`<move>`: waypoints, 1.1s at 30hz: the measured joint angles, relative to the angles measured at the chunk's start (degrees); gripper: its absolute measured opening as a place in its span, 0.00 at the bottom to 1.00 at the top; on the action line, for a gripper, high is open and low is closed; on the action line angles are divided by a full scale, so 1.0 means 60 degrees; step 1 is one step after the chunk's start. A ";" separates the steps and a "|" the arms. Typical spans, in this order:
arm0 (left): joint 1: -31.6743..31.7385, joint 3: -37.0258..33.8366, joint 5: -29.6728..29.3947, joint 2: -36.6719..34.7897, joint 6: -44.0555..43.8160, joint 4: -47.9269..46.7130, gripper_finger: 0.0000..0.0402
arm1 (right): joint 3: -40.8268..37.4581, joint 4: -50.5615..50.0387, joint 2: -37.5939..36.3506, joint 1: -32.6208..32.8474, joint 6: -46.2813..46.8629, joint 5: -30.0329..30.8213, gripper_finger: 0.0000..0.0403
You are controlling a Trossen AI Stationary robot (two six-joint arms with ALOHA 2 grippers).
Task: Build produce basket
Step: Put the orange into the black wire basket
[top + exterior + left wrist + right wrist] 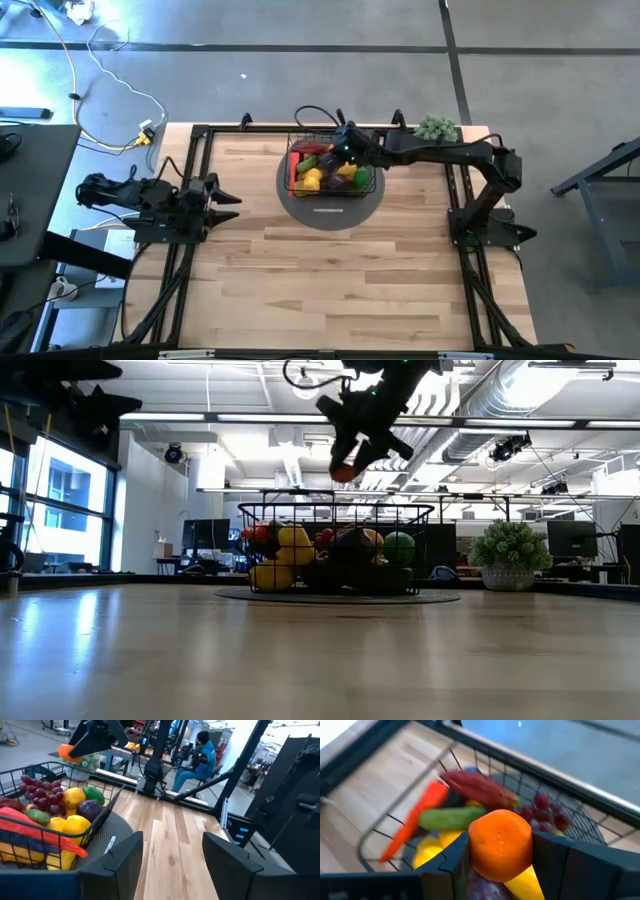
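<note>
Wooden tabletop [330, 280] under bright office ceiling lights; black wire basket [332, 168] sits on a round grey mat [330, 212] toward the far edge, a small potted plant [437, 127] near the far right corner; right end effector [501, 851] hangs above the basket, its fingers clamped on a round orange fruit [500, 844]; directly below it the basket holds yellow lemons [294, 540], red grapes [42, 795], a green cucumber [451, 818], a red chili [415, 824] and a dark purple piece [90, 810]; left end effector [228, 196] waits at the left edge of the tabletop, well apart from the basket, fingers parted with nothing between them.
</note>
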 joint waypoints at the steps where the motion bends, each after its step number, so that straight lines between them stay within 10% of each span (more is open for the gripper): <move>1: 0.0004 -0.0151 0.0000 -0.0014 -0.0040 0.0173 0.48 | 0.0000 -0.0176 0.0000 -0.0132 -0.0065 -0.0143 0.36; 33: 0.0033 -0.2412 0.0142 -0.0004 0.0434 0.2767 0.48 | 0.0004 -0.2509 0.0640 -0.2353 -0.0281 -0.2439 0.37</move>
